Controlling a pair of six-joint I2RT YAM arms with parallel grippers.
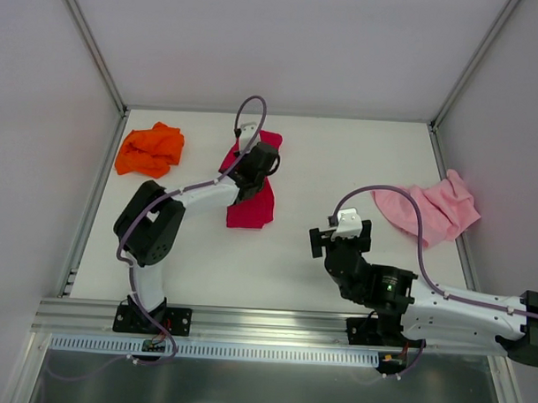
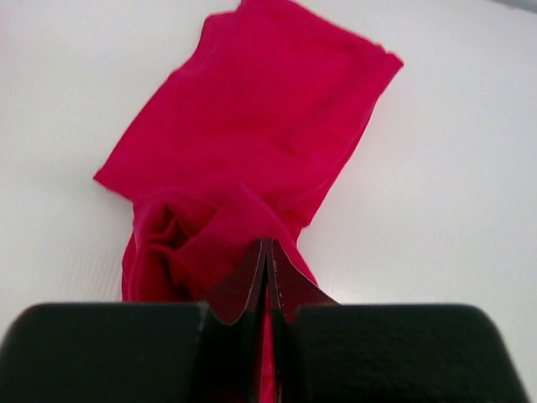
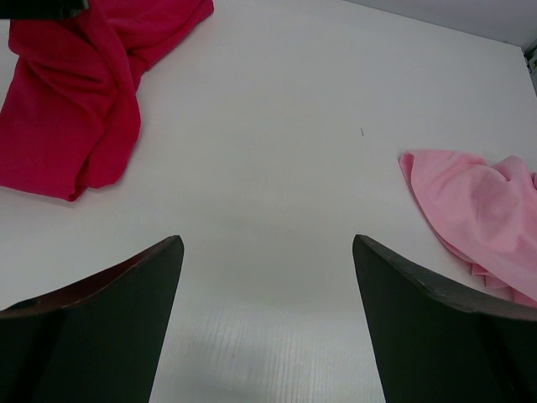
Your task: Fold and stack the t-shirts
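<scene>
Three t-shirts lie apart on the white table [image 1: 332, 168]. The orange one [image 1: 150, 150] is bunched up at the back left. At the right edge the pale pink one [image 1: 432, 210] lies crumpled, also seen in the right wrist view [image 3: 478, 210]. The crimson one [image 1: 251, 210] stretches out at centre-left [image 2: 260, 126] [image 3: 67, 109]. My left gripper [image 1: 252, 170] [image 2: 268, 248] is shut on a gathered fold of the crimson shirt near its middle. Over bare table at the near right, my right gripper [image 1: 340, 232] [image 3: 264, 243] stands open and holds nothing.
Pale walls with metal frame posts [image 1: 97, 54] close in the table at the left, back and right. An aluminium rail [image 1: 265, 321] carrying both arm bases runs along the near edge. Bare table lies between the crimson and pink shirts.
</scene>
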